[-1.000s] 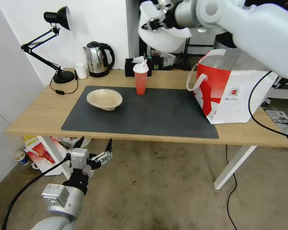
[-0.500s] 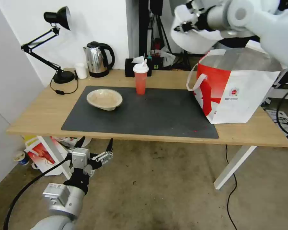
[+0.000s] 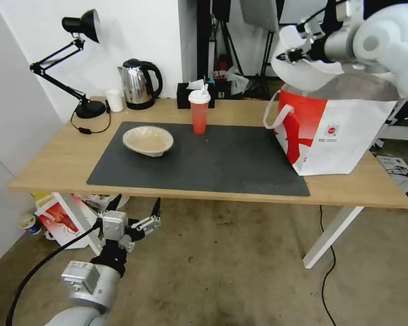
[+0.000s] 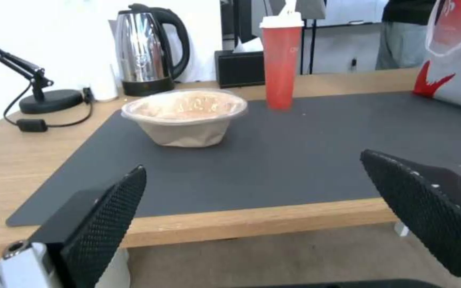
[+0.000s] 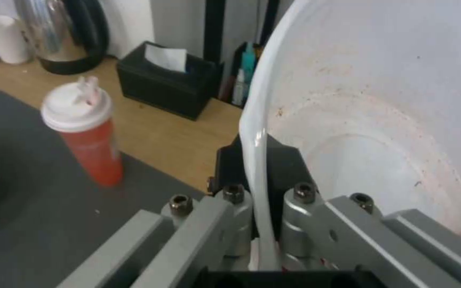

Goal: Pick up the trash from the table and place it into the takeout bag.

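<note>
Pinching the deep white bowl's [image 3: 303, 74] rim, the right gripper [image 3: 289, 55] hangs over the takeout bag [image 3: 331, 131] at two o'clock; the left gripper [image 3: 133, 206] gapes, empty, in front of the table [image 3: 54, 158] at seven.

You are looking at a staged test room, half office and half lab. The light-wood table [image 3: 54, 158] on white slanted legs stands on bare, stained concrete floor [image 3: 240, 280]. At the table's back edge sit a black desk lamp [image 3: 77, 59], a steel kettle [image 3: 138, 83] and a black tissue box [image 3: 192, 95]. Behind the table, black tripod stands [image 3: 222, 36] lean against a plain white wall [image 3: 131, 31], and loose cables [image 3: 328, 267] trail beneath the table.
</note>
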{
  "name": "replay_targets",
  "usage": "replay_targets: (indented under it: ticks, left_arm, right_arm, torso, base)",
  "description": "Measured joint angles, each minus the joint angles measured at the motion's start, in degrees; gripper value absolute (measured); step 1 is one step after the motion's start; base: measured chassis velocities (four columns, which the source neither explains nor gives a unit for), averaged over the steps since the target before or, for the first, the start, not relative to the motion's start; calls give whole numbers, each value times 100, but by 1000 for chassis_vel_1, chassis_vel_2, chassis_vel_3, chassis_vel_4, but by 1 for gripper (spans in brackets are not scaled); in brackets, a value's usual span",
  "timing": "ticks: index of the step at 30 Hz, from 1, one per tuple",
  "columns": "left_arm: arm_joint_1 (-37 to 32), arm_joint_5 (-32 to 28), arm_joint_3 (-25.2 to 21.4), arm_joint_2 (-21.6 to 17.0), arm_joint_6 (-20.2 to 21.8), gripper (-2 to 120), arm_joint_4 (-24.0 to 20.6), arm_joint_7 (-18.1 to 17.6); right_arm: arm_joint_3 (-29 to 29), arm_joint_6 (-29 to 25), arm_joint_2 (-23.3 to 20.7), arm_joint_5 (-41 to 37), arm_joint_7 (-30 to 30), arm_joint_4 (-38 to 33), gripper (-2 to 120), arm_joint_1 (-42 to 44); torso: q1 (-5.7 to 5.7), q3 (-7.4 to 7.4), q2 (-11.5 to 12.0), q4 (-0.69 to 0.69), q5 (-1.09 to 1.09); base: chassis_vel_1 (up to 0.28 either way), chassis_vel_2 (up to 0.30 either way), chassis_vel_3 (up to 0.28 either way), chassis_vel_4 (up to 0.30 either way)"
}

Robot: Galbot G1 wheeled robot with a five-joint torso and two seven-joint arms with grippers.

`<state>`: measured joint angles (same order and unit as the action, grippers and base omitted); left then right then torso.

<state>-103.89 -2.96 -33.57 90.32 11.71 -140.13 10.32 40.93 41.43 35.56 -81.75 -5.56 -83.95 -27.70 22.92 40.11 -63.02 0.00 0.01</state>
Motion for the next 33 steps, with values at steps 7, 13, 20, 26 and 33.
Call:
replay_targets:
  ticks: [7, 13, 20, 26, 33]
  left_arm:
    - [-10, 1, 6, -12, 0, 100, 2, 2]
    - [-23, 2, -1, -20, -1, 100, -5, 3]
    - [-43, 12, 2, 2, 0, 100, -17, 4]
    - [-44, 28, 12, 18, 0, 100, -23, 6]
    - [-51, 46, 27, 34, -2, 100, -23, 8]
  right_arm:
    - [-321, 0, -195, 203, 88, 82, 0, 415]
    - [-593, 0, -219, 309, 103, 181, 0, 747]
    - [-909, -1, -267, 443, 137, 235, 0, 1124]
    - [-1077, -2, -315, 494, 152, 220, 0, 1330]
    - [-1229, -3, -337, 505, 165, 189, 0, 1503]
  torso:
    - [0, 0, 0, 0, -1]
    - [0, 0, 0, 1, -1]
    - [0, 0, 0, 0, -1]
    - [0, 0, 0, 0, -1]
    - [0, 0, 0, 1, -1]
  base:
    - [0, 0, 0, 0]
    - [0, 0, 0, 0]
    - [0, 0, 0, 0]
    - [0, 0, 0, 0]
    - [0, 0, 0, 0]
